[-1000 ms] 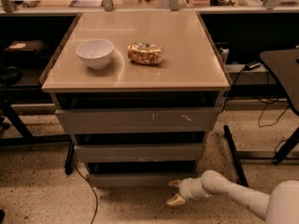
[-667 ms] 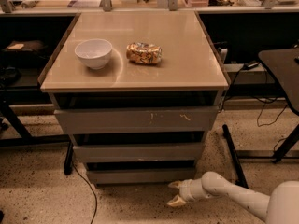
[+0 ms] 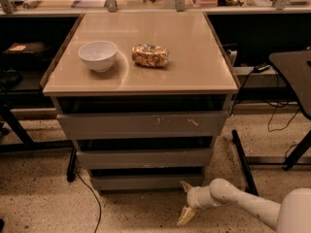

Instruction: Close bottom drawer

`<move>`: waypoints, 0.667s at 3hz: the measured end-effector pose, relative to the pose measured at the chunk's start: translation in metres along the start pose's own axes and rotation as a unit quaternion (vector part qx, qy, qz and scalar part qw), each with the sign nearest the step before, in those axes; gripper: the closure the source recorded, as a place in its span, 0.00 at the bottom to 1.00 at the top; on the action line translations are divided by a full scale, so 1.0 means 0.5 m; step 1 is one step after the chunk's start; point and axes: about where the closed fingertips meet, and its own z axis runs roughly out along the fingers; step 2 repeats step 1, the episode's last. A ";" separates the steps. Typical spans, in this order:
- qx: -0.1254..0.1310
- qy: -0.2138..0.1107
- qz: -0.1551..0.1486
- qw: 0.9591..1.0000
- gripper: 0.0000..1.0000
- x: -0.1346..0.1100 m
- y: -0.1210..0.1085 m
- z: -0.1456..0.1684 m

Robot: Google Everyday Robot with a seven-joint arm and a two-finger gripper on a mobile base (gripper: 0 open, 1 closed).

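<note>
The robot's claw (image 3: 186, 201), fingers spread, hangs low by the table's (image 3: 194, 67) front right corner, just beside the bottom drawer (image 3: 146, 181), lowest of three beneath the table. A white bowl (image 3: 97, 55) and a snack packet (image 3: 150, 55) rest on top.

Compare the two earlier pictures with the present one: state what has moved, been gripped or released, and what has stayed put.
Only the pincer has changed, opening wider. The white arm's pincer stays low and open by the right end of the plain grey metal bottom drawer, gripping nothing. The white bowl and the brown snack packet lie where they were on the beige cabinet top.
</note>
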 end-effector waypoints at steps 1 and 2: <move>0.000 0.000 0.000 1.000 0.00 0.000 0.000 0.000; 0.000 0.000 0.000 1.000 0.00 0.000 0.000 0.000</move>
